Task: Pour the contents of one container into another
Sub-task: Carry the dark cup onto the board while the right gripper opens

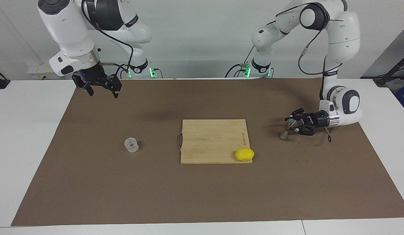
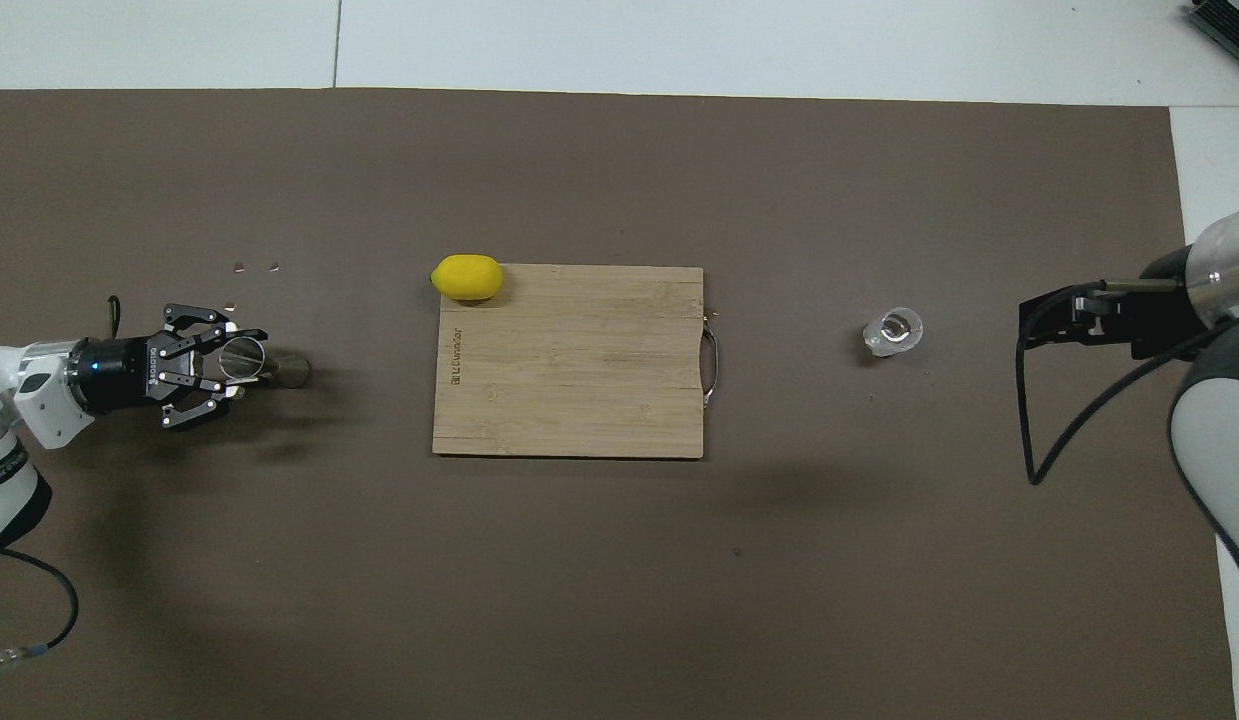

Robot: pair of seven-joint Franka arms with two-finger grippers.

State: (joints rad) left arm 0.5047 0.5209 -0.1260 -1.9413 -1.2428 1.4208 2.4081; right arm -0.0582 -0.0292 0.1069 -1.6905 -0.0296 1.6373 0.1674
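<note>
The small metal jigger (image 1: 287, 128) (image 2: 251, 360) is at the left arm's end of the mat. It leans, its upper cone toward the gripper and its foot low by the mat. My left gripper (image 1: 293, 124) (image 2: 237, 361) reaches in level and is shut on the upper cone. The clear glass tumbler (image 1: 131, 145) (image 2: 893, 331) stands upright on the mat toward the right arm's end, with nothing touching it. My right gripper (image 1: 101, 87) (image 2: 1031, 318) waits open and raised over the mat's edge by its own base, well apart from the glass.
A wooden cutting board (image 1: 213, 140) (image 2: 569, 360) lies mid-mat between jigger and glass. A yellow lemon (image 1: 244, 154) (image 2: 467, 277) sits at its corner toward the left arm's end. A few small crumbs (image 2: 256, 267) lie on the brown mat (image 1: 202, 195) near the jigger.
</note>
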